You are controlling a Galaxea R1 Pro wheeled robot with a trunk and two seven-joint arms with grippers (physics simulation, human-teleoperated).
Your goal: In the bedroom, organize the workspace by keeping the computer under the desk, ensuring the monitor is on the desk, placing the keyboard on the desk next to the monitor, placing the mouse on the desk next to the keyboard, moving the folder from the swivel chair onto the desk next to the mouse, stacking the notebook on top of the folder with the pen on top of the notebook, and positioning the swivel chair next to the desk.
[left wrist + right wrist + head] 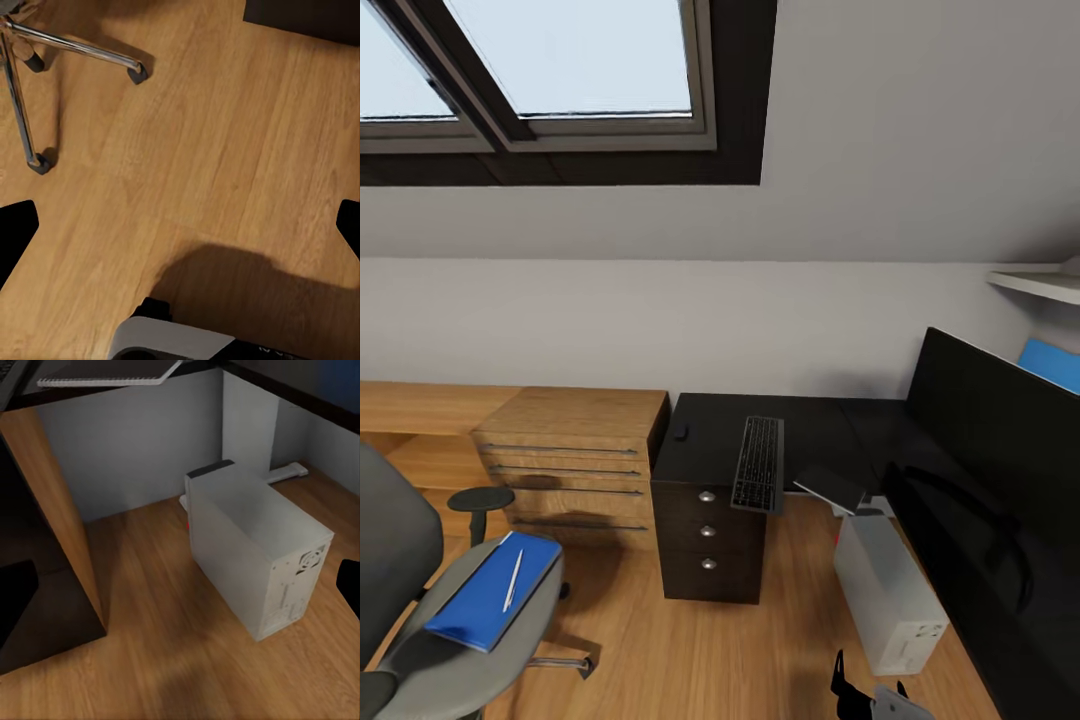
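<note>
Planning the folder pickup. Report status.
Both grippers open, empty, over bare floor. Folder on chair seat, pen on top. Keyboard overhangs desk edge. Path clear.

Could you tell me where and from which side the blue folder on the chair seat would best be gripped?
Probably by the front corner of the blue folder, which seems to jut slightly past the front edge of the swivel chair's seat. Come in level from the front, one finger under and one over, since it lies flat. Mind the pen lying loose on top; keep the folder level.
</note>
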